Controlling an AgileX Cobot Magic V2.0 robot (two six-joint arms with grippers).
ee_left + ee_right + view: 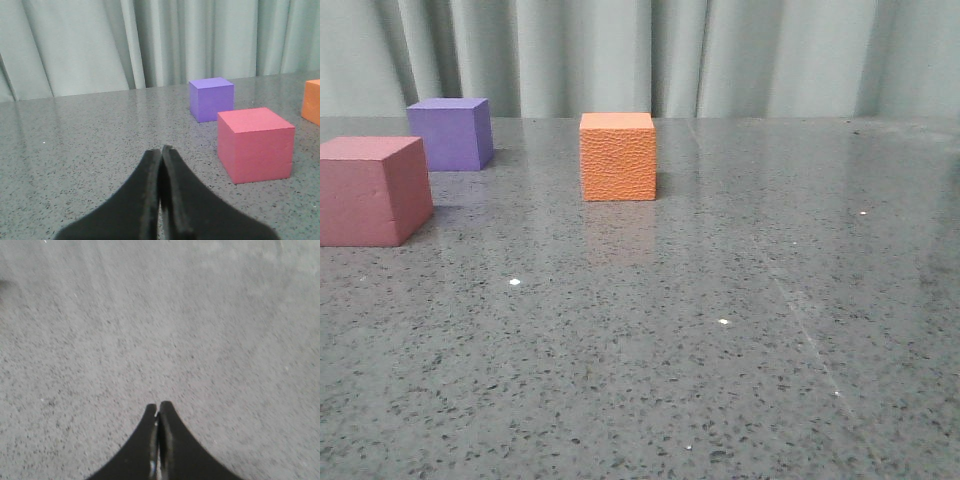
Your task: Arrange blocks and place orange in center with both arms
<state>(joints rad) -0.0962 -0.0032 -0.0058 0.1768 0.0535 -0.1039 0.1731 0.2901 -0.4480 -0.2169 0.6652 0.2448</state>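
Observation:
In the front view the orange cube (617, 157) stands on the grey speckled table (720, 330) near the middle. The purple cube (450, 133) is far left and farther back. The pinkish-red cube (372, 190) is at the left edge, nearer. No gripper shows in the front view. In the left wrist view my left gripper (161, 150) is shut and empty, short of the pinkish-red cube (255, 144); the purple cube (211, 98) and an edge of the orange cube (312, 101) lie beyond. In the right wrist view my right gripper (158, 406) is shut and empty over bare table.
A pale grey-green curtain (720, 55) hangs behind the table's far edge and also shows in the left wrist view (100, 45). The table (150, 315) fills the right wrist view.

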